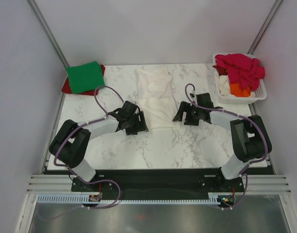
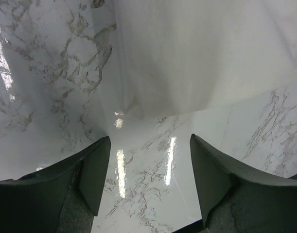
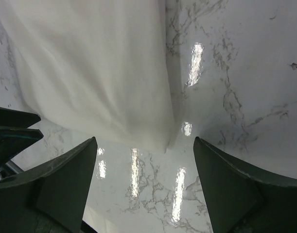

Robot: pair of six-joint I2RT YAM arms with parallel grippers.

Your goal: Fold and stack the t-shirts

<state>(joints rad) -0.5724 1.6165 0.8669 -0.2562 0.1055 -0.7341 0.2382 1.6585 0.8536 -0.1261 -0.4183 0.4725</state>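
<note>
White shirt (image 1: 155, 97) lies between your arms, its long axis running away from you. Left gripper (image 2: 149, 141) and right gripper (image 3: 144, 141) are both spread and empty, with the shirt's near corners just ahead, equally close.

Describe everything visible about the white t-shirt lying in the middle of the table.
The white t-shirt is soft, plain cloth, folded into a long narrow panel. It lies flat on the marble table, running lengthwise from the far edge toward the arms. Its far half is puckered with wrinkles, while the near half shows soft creases. No print shows. Its near corners sit just ahead of the left end effector and the right end effector, both open and gripping nothing.
</note>
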